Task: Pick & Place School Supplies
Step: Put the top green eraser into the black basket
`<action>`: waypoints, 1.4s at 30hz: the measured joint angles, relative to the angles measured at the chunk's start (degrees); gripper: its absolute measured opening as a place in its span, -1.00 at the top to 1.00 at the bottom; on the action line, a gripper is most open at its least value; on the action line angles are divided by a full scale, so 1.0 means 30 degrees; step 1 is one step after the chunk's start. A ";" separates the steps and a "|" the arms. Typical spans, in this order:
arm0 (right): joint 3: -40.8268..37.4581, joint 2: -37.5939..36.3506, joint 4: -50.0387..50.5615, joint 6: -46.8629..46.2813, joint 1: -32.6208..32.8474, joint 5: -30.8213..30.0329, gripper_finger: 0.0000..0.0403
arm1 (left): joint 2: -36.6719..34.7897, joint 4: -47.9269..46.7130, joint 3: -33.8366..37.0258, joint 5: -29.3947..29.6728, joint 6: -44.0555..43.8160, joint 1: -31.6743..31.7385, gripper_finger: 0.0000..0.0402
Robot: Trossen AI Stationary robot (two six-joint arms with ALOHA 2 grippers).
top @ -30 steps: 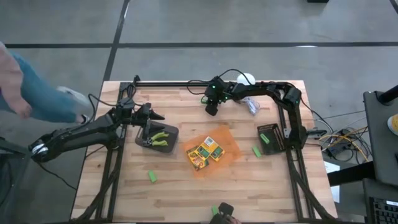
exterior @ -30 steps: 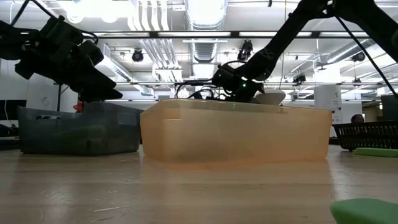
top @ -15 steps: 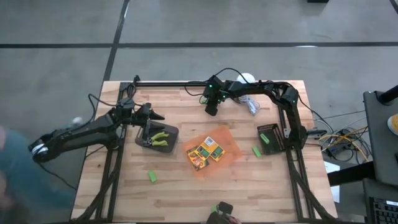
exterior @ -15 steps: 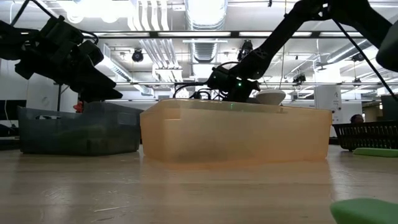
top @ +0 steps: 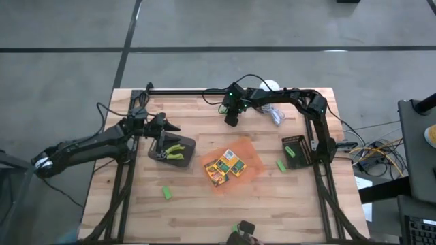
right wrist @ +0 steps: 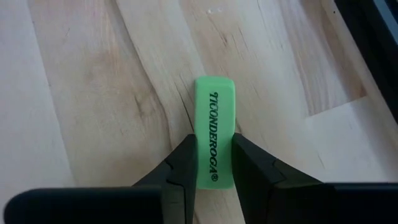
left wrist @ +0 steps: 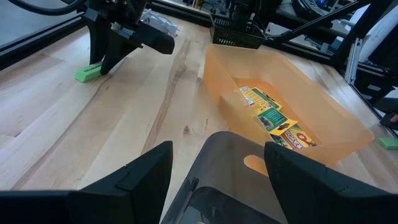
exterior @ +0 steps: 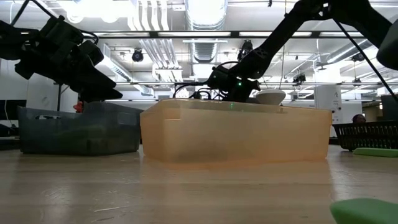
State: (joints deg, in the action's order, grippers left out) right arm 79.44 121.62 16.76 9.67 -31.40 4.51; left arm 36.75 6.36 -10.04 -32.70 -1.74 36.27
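Change: the blue-clad person beside the desk is gone; both arms stay put.
Right gripper (right wrist: 211, 163): jaws clamped on a green eraser (right wrist: 214, 127).
Left gripper (left wrist: 214, 163): jaws spread wide, empty.
Desk (top: 204, 211): pale wood.

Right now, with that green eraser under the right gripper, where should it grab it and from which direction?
Take the green eraser across its two long flat sides near the middle, coming straight down from above. It lies flat on the wooden table as a narrow bar, and the right gripper already straddles it with a finger on each long side.
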 joint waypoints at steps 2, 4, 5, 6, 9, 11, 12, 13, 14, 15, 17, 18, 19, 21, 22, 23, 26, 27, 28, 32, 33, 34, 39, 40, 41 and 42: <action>-0.0001 0.0000 0.0006 0.0000 0.0000 -0.0007 0.62 | 0.0000 -0.0005 0.0000 0.0005 0.0000 0.0000 -0.29; -0.0007 -0.0015 0.0006 0.0000 0.0000 -0.0007 0.62 | 0.0000 -0.0002 0.0000 0.0001 0.0000 0.0000 -0.29; -0.0015 -0.0015 0.0006 0.0000 0.0000 -0.0014 0.63 | 0.0000 -0.0005 0.0000 0.0003 0.0000 0.0000 -0.29; -0.0015 -0.0021 0.0006 0.0000 0.0000 -0.0021 0.63 | 0.0000 -0.0001 0.0000 -0.0002 0.0000 0.0000 -0.29; -0.0022 -0.0036 0.0013 -0.0006 0.0000 -0.0036 0.63 | 0.0000 -0.0001 0.0000 -0.0003 0.0000 0.0000 -0.29; -0.0022 -0.0044 0.0017 -0.0015 0.0000 -0.0044 0.63 | 0.0000 -0.0003 0.0000 0.0000 0.0000 0.0000 -0.29; -0.0022 -0.0044 0.0020 -0.0015 0.0000 -0.0044 0.63 | 0.0000 0.0001 0.0000 -0.0003 0.0000 0.0000 -0.29; -0.0022 -0.0044 0.0020 -0.0015 0.0000 -0.0042 0.64 | 0.0000 -0.0005 0.0000 -0.0003 0.0000 0.0000 -0.29; -0.0022 -0.0044 0.0020 -0.0018 0.0000 -0.0040 0.64 | 0.0000 -0.0005 0.0000 0.0004 0.0000 0.0000 -0.29; -0.0022 -0.0044 0.0027 -0.0020 0.0000 -0.0041 0.64 | 0.0000 0.0000 0.0000 0.0003 0.0000 0.0000 -0.29; -0.0022 -0.0055 0.0029 -0.0015 0.0000 -0.0044 0.64 | 0.0000 -0.0004 0.0000 -0.0001 0.0000 0.0000 -0.29; -0.0029 -0.0087 0.0042 -0.0015 0.0000 -0.0038 0.64 | 0.0000 -0.0001 0.0000 0.0000 0.0000 0.0000 -0.29; -0.0029 -0.0097 0.0043 -0.0015 0.0000 -0.0048 0.64 | 0.0000 0.0001 0.0000 -0.0002 0.0000 0.0000 -0.29; -0.0044 -0.0220 0.0146 -0.0015 0.0000 -0.0059 0.64 | 0.0000 -0.0005 0.0000 -0.0002 0.0000 0.0000 -0.29; -0.0073 -0.0298 0.0246 -0.0015 0.0000 -0.0073 0.64 | 0.0000 -0.0005 0.0000 -0.0001 0.0000 0.0000 -0.29; -0.0094 -0.0366 0.0233 -0.0015 -0.0007 -0.0094 0.64 | 0.0000 0.0000 0.0000 -0.0003 0.0000 0.0000 -0.29; -0.0086 -0.0711 -0.0267 -0.0012 -0.0009 -0.0491 0.64 | 0.0000 -0.0002 0.0000 0.0002 0.0000 0.0000 -0.29; 0.0018 -0.0843 -0.0323 -0.0012 -0.0010 -0.0638 0.64 | 0.0000 0.0002 0.0000 -0.0001 0.0000 0.0000 -0.29; 0.0145 -0.0939 -0.0344 -0.0015 -0.0022 -0.0641 0.64 | 0.0000 -0.0005 0.0000 -0.0002 0.0000 0.0000 -0.29; 0.0692 -0.1118 -0.0283 0.0082 -0.0022 -0.0777 0.63 | 0.0000 -0.0005 0.0000 0.0003 0.0000 0.0000 -0.29; 0.0836 -0.1196 -0.0266 0.0087 -0.0015 -0.0772 0.64 | 0.0000 0.0007 0.0000 -0.0003 0.0000 0.0000 -0.29; 0.0994 -0.1316 -0.0287 0.0095 -0.0015 -0.0772 0.64 | 0.0000 -0.0002 0.0000 -0.0003 0.0000 0.0000 -0.29; 0.1829 -0.2047 -0.0366 0.0240 -0.0022 -0.0760 0.63 | 0.0000 -0.0005 0.0000 -0.0001 0.0000 0.0000 -0.29; 0.1914 -0.2214 -0.0366 0.0269 -0.0022 -0.0741 0.63 | 0.0000 0.0002 0.0000 -0.0003 0.0000 0.0000 -0.29; 0.2021 -0.2380 -0.0368 0.0277 -0.0022 -0.0680 0.63 | 0.0000 0.0002 0.0000 0.0005 0.0000 0.0000 -0.29; 0.2100 -0.2592 -0.0428 0.0278 -0.0016 -0.0530 0.63 | 0.0000 0.0002 0.0000 -0.0003 0.0000 0.0000 -0.29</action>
State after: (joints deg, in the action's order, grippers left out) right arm 85.74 113.85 15.47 10.51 -31.45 2.92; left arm 36.75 6.37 -10.04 -32.71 -1.74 36.27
